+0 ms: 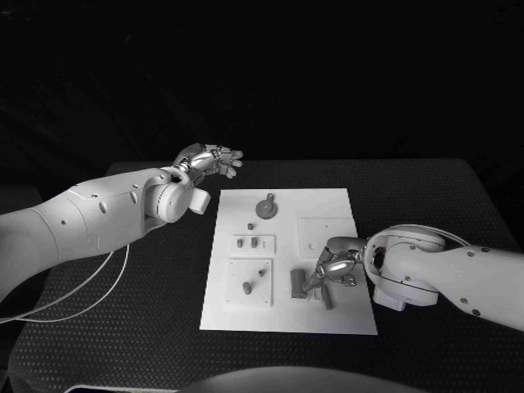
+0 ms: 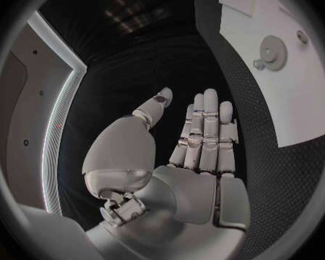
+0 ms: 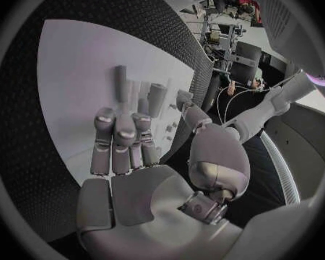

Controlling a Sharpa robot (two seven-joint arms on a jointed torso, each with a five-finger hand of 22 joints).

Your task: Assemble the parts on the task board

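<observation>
The right hand [image 1: 336, 268] is held low over the near right of the task board [image 1: 333, 201], fingers above grey pegs [image 1: 299, 283]; whether one is grasped cannot be told. The left hand [image 1: 210, 160] is kept empty with fingers spread, off the far left corner. A gear [image 1: 266, 208] is seen far on the board, and most assembly is judged still undone.

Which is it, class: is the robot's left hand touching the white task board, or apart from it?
Apart. In the head view the left hand hovers over black table beyond the task board; the left wrist view shows dark mat between its fingers and the board.
</observation>
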